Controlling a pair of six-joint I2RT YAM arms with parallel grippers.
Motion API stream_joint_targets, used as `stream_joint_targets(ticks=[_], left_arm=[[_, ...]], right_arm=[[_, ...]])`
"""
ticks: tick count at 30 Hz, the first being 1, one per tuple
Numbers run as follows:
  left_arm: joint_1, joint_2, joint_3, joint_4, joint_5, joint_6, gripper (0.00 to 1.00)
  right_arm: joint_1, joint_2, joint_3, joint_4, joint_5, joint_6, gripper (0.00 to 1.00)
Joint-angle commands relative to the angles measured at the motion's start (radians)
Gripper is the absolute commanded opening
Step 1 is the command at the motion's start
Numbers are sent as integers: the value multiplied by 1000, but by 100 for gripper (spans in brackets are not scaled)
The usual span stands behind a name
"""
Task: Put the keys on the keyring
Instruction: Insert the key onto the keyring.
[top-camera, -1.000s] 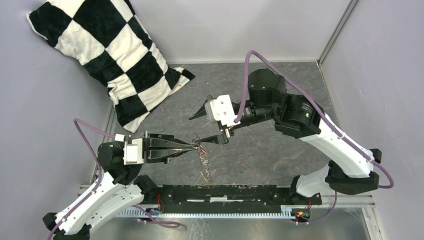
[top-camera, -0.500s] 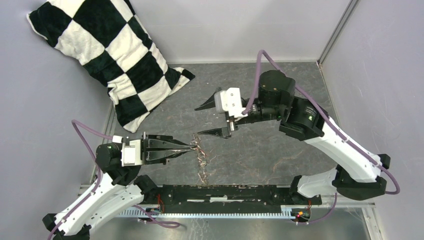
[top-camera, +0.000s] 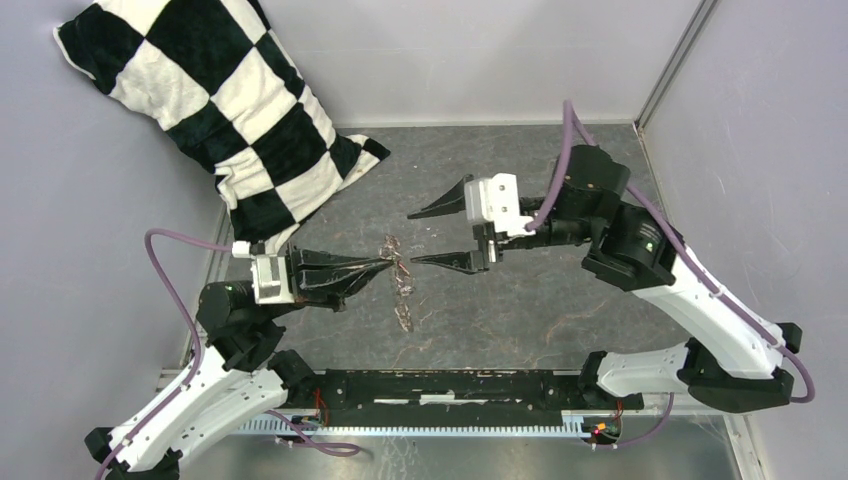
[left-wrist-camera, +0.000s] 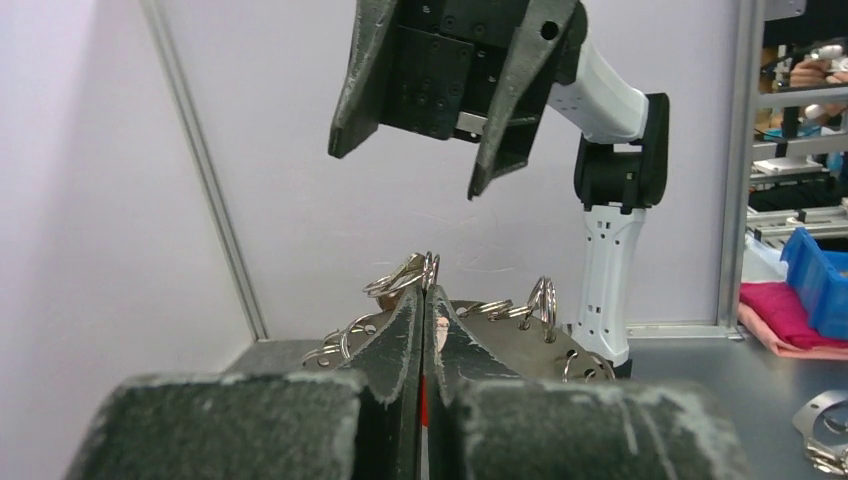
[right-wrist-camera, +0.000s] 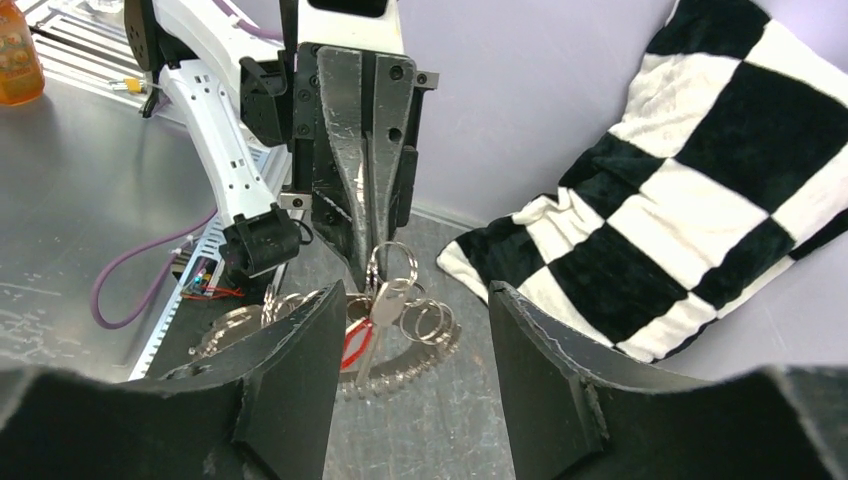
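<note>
I had the left gripper (top-camera: 388, 265) clenched on the keyring (top-camera: 401, 285), steadying it for threading. The key (right-wrist-camera: 381, 310) hung among its rings, seemingly already on. The right gripper (top-camera: 411, 240) waited beside the keyring, spread wide and empty.

The right end effector (top-camera: 410, 240) has withdrawn from the keyring (top-camera: 402, 292). One second ago its lower finger lay just beside the tips of the left end effector (top-camera: 388, 264); it now stands apart from them, on the side opposite the left wrist. The left end effector has shifted away from its own base. The keyring clamped in it has travelled along, its trailing rings hanging clear of the tabletop (top-camera: 520, 310).
</note>
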Motion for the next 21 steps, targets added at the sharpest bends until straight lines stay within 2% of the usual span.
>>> stream_joint_targets(ticks=[1,6,14,18,21], left_arm=[[-3,2,15,-13,-130,-89,2],[-3,-2,24,-48,-178,-163,2],[-3,-6,23,-56,-197,-195,2],[0,-9,27,-73,-266,-248,2],[3,-13,32,-60,-248,-251,2]], right_arm=[[1,44,17,1,-15,17,59],[1,49,8,6,-10,9,57],[2,43,-9,16,-37,12,54],[1,40,-16,16,-51,24,52],[2,12,-51,29,-51,49,51]])
